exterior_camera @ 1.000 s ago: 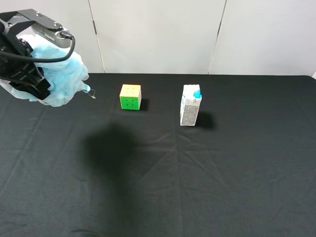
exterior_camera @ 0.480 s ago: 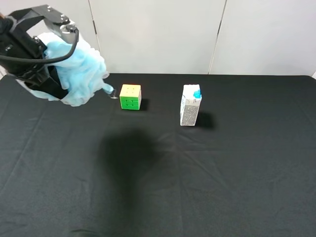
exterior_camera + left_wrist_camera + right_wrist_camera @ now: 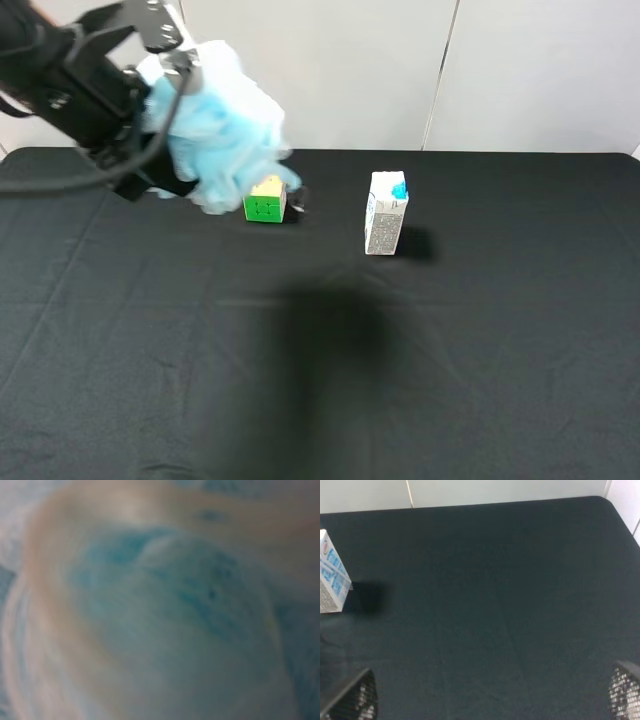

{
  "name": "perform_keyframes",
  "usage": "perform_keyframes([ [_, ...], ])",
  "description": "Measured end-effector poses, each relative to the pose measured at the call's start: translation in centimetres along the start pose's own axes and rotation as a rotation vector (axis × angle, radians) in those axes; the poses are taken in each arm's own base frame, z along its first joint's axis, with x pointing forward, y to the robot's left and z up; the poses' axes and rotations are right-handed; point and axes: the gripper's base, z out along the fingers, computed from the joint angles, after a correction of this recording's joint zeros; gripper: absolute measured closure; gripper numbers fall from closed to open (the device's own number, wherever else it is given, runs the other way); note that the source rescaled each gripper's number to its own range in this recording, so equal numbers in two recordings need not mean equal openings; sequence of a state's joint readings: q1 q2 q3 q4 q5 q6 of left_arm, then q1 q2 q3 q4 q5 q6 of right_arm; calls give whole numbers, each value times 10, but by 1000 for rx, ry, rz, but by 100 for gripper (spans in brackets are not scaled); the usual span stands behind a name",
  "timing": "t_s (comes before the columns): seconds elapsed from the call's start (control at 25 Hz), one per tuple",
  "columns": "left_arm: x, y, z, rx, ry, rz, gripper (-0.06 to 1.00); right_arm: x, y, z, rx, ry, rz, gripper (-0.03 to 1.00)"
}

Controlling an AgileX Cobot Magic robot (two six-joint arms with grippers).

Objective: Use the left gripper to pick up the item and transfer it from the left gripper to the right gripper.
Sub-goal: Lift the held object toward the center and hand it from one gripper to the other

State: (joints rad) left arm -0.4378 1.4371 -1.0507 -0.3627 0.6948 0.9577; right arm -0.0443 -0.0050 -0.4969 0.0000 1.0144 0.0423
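Gripping the pouf (image 3: pixel 225 125), the left gripper (image 3: pixel 165 120) holds it in the air over the back left of the table (image 3: pixel 480 330), jaws closed on the pale blue mesh. In the high view the pouf's lower edge overlaps the top of the cube (image 3: pixel 264 207); whether they touch cannot be told. The carton (image 3: pixel 385 213) stands upright on the black cloth, near the cube on its right and apart from it. A broad shadow (image 3: pixel 330 330) lies on the cloth in front of them. Blurred blue mesh fills the left wrist view. The right gripper (image 3: pixel 492 694) hangs above the table's right part, its fingers (image 3: pixel 357 699) spread wide apart; the carton shows at the edge of its view.
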Motion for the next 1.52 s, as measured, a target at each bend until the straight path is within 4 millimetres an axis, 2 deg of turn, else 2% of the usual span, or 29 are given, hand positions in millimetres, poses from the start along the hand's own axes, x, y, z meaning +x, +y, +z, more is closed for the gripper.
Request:
perform_keyframes([
  [0.16,-16,-18,6,13,-37,108,89,0,0,0,0,0,0,-3],
  [0.36,-25,-35,10,48,-46,211,89,0,0,0,0,0,0,-3],
  [0.8,-32,-74,14,193,-12,467,91,0,0,0,0,0,0,-3],
  [1.08,-34,-83,14,231,-20,583,91,0,3,0,-28,1,-12,-3],
  [1.32,-35,-85,14,246,-47,611,91,-3,18,2,-193,15,-88,-3],
  [1.52,-35,-86,14,248,-50,615,91,-25,36,4,-436,16,-98,-3],
])
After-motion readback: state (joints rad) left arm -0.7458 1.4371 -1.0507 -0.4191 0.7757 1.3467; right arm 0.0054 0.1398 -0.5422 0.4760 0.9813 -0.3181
